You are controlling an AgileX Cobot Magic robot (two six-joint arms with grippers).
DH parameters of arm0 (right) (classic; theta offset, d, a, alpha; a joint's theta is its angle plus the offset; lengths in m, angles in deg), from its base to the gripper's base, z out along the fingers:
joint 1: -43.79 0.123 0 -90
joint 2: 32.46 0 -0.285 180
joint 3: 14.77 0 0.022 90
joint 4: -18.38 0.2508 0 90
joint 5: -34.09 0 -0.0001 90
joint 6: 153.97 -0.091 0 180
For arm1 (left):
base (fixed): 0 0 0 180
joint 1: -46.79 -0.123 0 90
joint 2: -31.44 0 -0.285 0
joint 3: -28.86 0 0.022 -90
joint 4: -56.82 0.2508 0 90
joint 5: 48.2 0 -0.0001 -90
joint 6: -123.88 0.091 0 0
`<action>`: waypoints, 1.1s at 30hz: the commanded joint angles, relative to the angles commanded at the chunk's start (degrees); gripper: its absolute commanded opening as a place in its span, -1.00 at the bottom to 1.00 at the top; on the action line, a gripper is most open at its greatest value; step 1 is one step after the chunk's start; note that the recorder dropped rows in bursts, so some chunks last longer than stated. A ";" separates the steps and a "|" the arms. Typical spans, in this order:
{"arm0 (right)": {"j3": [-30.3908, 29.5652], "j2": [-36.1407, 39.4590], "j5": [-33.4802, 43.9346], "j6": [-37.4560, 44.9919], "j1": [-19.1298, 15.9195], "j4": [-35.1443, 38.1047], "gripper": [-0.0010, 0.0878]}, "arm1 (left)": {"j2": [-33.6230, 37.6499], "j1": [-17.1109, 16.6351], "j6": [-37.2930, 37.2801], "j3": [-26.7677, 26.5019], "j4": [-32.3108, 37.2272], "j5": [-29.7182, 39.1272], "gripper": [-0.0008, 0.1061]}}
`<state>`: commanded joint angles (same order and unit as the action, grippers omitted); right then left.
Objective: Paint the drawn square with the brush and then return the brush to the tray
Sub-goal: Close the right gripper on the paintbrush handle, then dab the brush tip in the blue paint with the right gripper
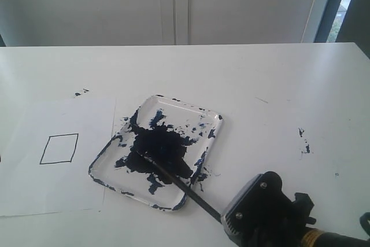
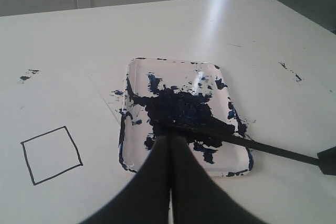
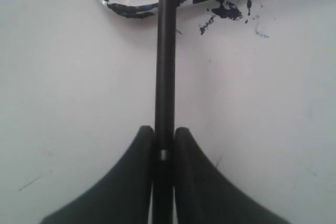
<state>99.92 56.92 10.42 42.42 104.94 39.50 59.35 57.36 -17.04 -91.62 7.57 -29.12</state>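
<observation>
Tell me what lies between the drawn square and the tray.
Only bare white paper lies between the square and the tray; the exterior view shows it clearly.

the brush (image 1: 184, 185) tip is lost in the dark blot (image 1: 162, 146) on the tray (image 1: 211, 121); its rear end vanishes inside the right gripper (image 3: 164, 135).

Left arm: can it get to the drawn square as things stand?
Probably yes. The drawn square lies uncovered on the paper beside the tray. The left gripper, shut and empty, hangs high above the table, away from the tray; the brush runs out the tray's other side to the right gripper holding it.
</observation>
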 joint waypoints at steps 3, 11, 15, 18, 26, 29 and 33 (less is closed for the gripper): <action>0.00 -3.50 0.24 -0.09 0.00 1.66 -0.98 | 0.00 0.00 0.00 0.00 0.00 0.00 -0.99; 0.00 -13.33 5.36 0.35 0.00 3.51 -0.98 | 0.00 0.00 0.00 0.00 0.00 0.00 -0.99; 0.00 -17.23 11.06 1.75 0.00 3.64 -0.98 | 0.00 0.00 0.00 0.00 0.00 0.00 -0.99; 0.00 -19.02 12.39 2.50 0.00 3.64 -0.98 | 0.00 0.00 0.00 0.00 0.00 0.00 -0.99; 0.00 -20.47 11.95 7.86 -0.92 3.64 -0.98 | 0.00 0.00 0.00 0.00 0.00 0.00 -0.99; 0.00 -20.47 11.80 9.54 -1.88 3.64 -0.98 | 0.00 0.00 0.00 0.00 0.00 0.00 -0.99; 0.00 -21.87 11.49 12.44 -3.44 3.64 -0.98 | 0.00 0.00 0.00 0.00 0.00 0.00 -0.99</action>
<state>99.92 35.05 21.90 54.86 101.50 43.14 59.35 57.36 -17.04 -91.62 7.57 -29.12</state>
